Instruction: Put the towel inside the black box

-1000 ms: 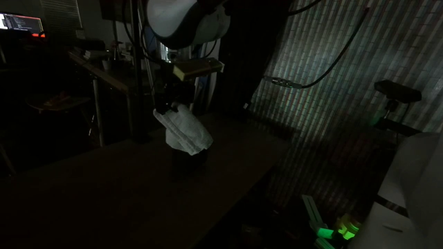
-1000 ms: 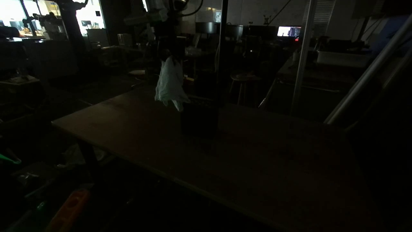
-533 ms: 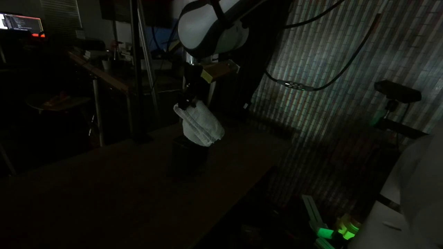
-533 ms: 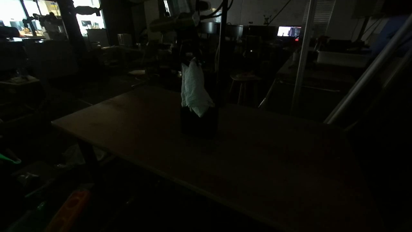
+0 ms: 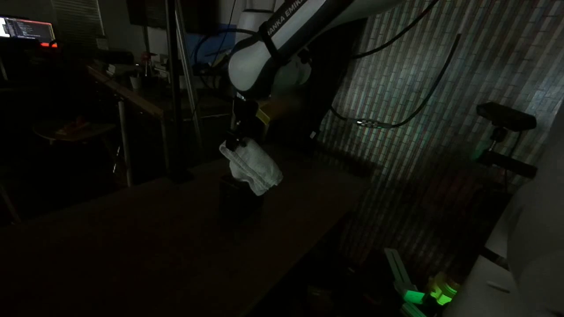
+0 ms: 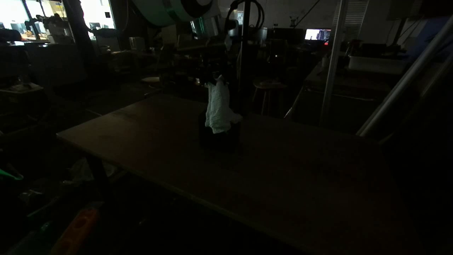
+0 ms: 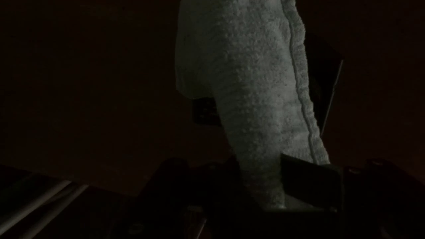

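Tight hold: gripper (image 7: pixel 260 182) clamped on the towel (image 5: pixel 255 167), cloth hanging over the black box (image 5: pixel 238 204)

Very dim light, but the hold was plain: the fingers (image 7: pixel 312 181) pinched the top end of the pale towel, and the rest dangled free. In the wrist view the cloth ran up from the grip toward twelve o'clock, a stitched hem (image 7: pixel 300 76) riding its three o'clock side, and dark stretches of the box peeped out on both flanks, at nine and at three.

Round to an exterior view, and the loose lower end (image 5: pixel 262 185) slanted off toward five o'clock from the gripper, cutting across the upper part of the box. In an exterior view, too, the bottom edge (image 6: pixel 216 128) dropped to six o'clock, in front of the box's upper wall, with a corner (image 6: pixel 235 118) kicking out toward four. Was cloth touching box? That could not be told. What showed of the towel was outside the box.

The box itself stood upright on the table (image 6: pixel 293 170), at six o'clock from the gripper in both exterior views. The white arm (image 5: pixel 249 68) sloped in from one o'clock, a patterned wall (image 5: pixel 418 79) behind it at two. Out wide: a lit screen (image 5: pixel 28 31) at ten, and a green-glowing object (image 5: pixel 443 294) between four and five. Past the table stood a stool (image 6: pixel 269 86), between one and two o'clock from the box.
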Motion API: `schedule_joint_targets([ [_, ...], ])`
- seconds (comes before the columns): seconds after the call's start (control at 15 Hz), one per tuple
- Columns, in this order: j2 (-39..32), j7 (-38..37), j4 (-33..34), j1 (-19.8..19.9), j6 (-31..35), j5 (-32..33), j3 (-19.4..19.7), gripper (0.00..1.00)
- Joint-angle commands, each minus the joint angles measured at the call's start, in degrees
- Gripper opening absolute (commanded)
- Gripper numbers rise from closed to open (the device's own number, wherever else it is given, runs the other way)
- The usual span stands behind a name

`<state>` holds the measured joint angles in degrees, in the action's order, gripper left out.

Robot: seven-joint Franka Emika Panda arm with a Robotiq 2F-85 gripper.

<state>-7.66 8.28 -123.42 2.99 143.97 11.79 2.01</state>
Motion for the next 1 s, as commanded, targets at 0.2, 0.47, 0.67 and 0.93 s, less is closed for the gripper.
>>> schedule_joint_targets([
  [0.2,-6.8,6.7,0.6,1.9,7.5,-6.4,-1.0,0.11],
  [0.47,-9.5,9.7,-0.4,3.4,9.0,-11.3,-2.3,0.11],
  [0.67,-11.3,12.0,-0.5,4.4,9.6,-14.1,-3.5,0.11],
  [0.93,-14.4,15.9,0.6,6.2,10.1,-18.4,-6.4,0.11],
])
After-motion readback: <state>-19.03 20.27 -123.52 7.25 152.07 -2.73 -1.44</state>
